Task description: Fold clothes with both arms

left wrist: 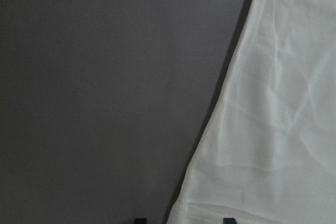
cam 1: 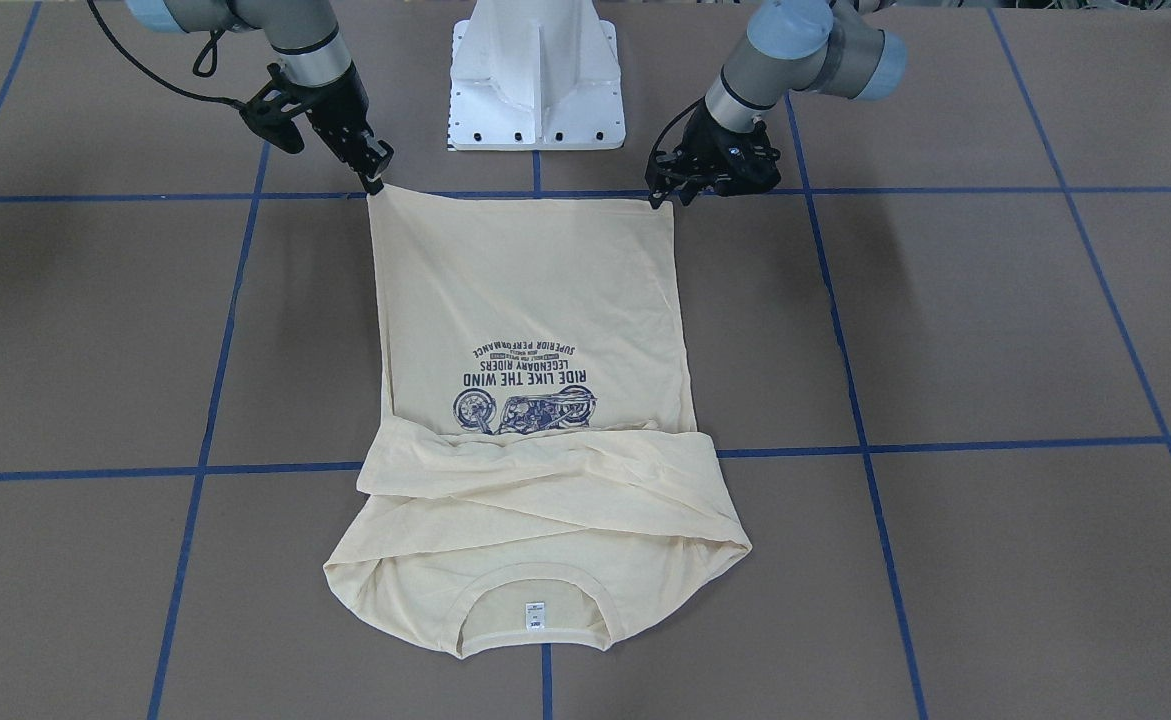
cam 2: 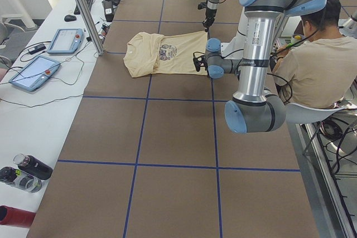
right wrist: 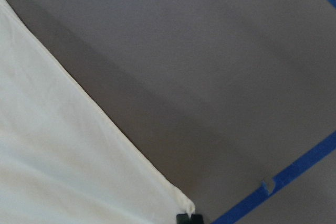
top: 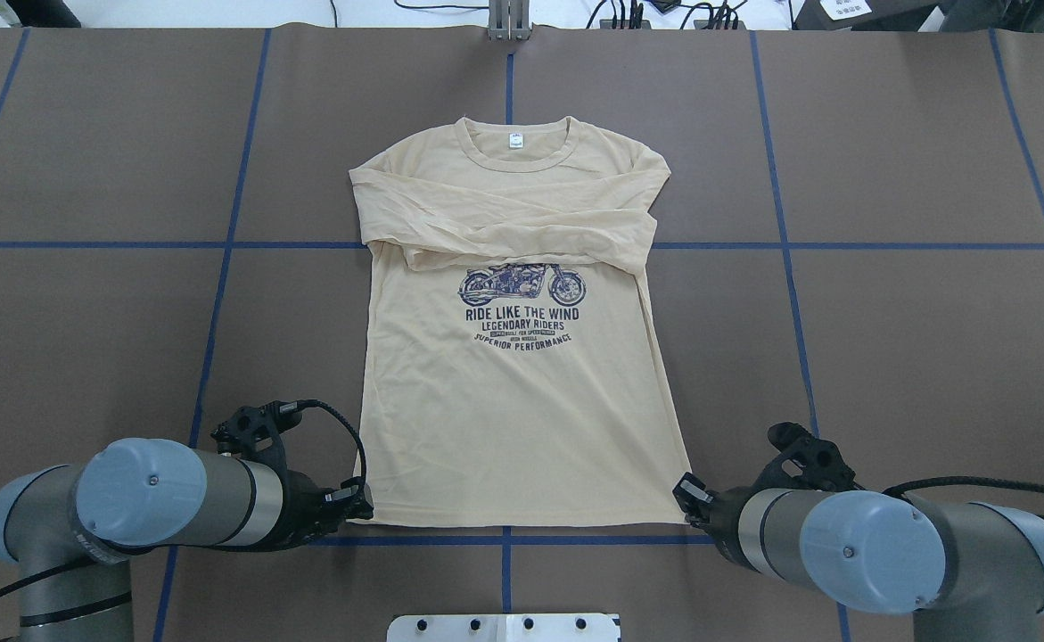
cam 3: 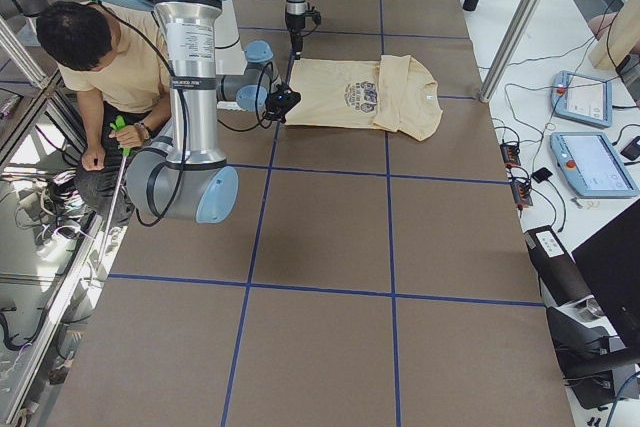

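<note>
The right gripper (cam 1: 375, 183) pinches 1 shirt (cam 1: 530, 290) corner — left gripper (cam 1: 670, 197) gapes astride another.

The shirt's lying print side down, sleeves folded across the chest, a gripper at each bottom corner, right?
No, the shirt lies print side up: the overhead view shows the motorcycle print. The sleeves are folded across the chest, with the left gripper and right gripper at the bottom corners.

A robotics lab: two robot arms (cam 2: 257, 43) at a brown worktop (cam 2: 173, 132) gridded with blue tape (cam 2: 167, 165), teach pendants (cam 2: 33, 72) and loose cables (top: 615, 12) on a white side bench (cam 2: 33, 132), aluminium frame posts (cam 2: 83, 12), and a person (cam 2: 309, 59) seated alongside.
</note>
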Robot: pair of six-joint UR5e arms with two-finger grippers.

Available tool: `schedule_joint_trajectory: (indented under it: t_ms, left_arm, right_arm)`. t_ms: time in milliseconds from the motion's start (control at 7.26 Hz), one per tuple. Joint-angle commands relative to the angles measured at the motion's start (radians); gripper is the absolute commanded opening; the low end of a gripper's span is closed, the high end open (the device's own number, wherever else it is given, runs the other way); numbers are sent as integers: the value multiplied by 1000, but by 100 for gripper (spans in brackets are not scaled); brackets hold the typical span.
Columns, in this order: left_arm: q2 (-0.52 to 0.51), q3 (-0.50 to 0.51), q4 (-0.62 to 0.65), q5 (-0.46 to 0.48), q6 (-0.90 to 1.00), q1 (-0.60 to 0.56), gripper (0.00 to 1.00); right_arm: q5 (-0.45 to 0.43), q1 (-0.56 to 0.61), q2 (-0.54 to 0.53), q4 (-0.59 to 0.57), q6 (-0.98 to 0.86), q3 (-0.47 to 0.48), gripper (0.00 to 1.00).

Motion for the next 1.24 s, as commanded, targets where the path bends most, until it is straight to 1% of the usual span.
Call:
schedule_joint_trajectory:
  t_ms: [0,138,275,551,964,1101]
  left_arm:
    - [-1,7,0,0,0,1,51]
    - [-1,9,0,0,0,2,48]
    - [-1,9,0,0,0,2,43]
    - [0,9,0,0,0,1,0]
    - [7,-20,5,0,0,-7,0]
    - [19,-63,5,-2,2,-10,0]
  right_arm:
    - [0,0,1,0,-2,0,0]
    - [0,0,-1,0,0,0,0]
    - [0,0,-1,0,0,2,0]
    - [2,0,-1,0,-2,2,0]
    - [2,2,-1,0,-2,8,0]
    - [6,3,-8,0,0,29,0]
